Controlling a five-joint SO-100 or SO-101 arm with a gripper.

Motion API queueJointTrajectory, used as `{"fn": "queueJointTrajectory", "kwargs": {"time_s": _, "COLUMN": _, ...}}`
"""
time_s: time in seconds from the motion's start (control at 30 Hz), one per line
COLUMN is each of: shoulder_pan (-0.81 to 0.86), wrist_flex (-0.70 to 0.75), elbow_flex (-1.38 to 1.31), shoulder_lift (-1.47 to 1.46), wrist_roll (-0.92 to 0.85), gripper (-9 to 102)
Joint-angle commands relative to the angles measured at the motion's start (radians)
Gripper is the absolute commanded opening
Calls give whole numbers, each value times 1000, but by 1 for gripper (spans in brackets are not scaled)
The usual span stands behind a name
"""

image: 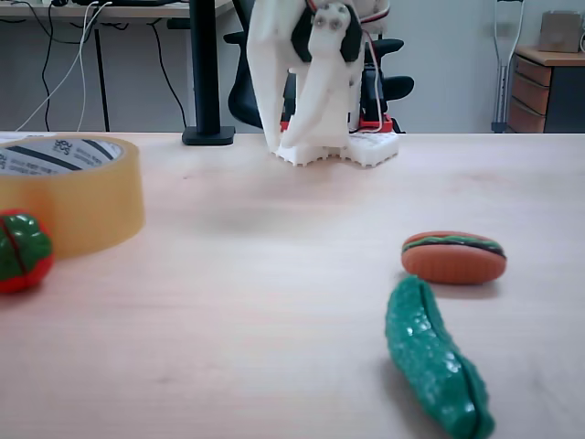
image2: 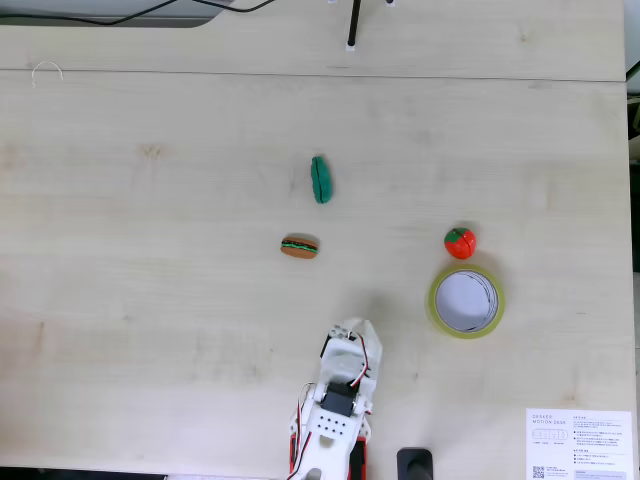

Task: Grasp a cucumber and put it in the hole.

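Gripper (image2: pixel 360 330) by the table's (image2: pixel 150 250) near edge, jaws closed & holding nothing; cucumber (image2: pixel 320 179) mid-table w/ hotdog (image2: pixel 299 246) just beside, so reach may bump hotdog.

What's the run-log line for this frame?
phase: pre-grasp | gripper: near base, holding nothing | cucumber: on table, untouched | hole: empty | hotdog: beside cucumber
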Motion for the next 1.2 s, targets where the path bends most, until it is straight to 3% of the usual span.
{"fn": "queueJointTrajectory", "kwargs": {"time_s": 0.0, "shoulder_pan": 6, "wrist_flex": -87, "elbow_flex": -179, "shoulder_lift": -155, "wrist_roll": 8, "gripper": 0}}
{"fn": "queueJointTrajectory", "kwargs": {"time_s": 0.37, "shoulder_pan": -15, "wrist_flex": -313, "elbow_flex": -657, "shoulder_lift": -816, "wrist_roll": 0, "gripper": 0}}
{"fn": "queueJointTrajectory", "kwargs": {"time_s": 0.77, "shoulder_pan": -195, "wrist_flex": -436, "elbow_flex": -1074, "shoulder_lift": -1359, "wrist_roll": 0, "gripper": 5}}
{"fn": "queueJointTrajectory", "kwargs": {"time_s": 1.17, "shoulder_pan": -339, "wrist_flex": -515, "elbow_flex": -1342, "shoulder_lift": -1707, "wrist_roll": 0, "gripper": 27}}
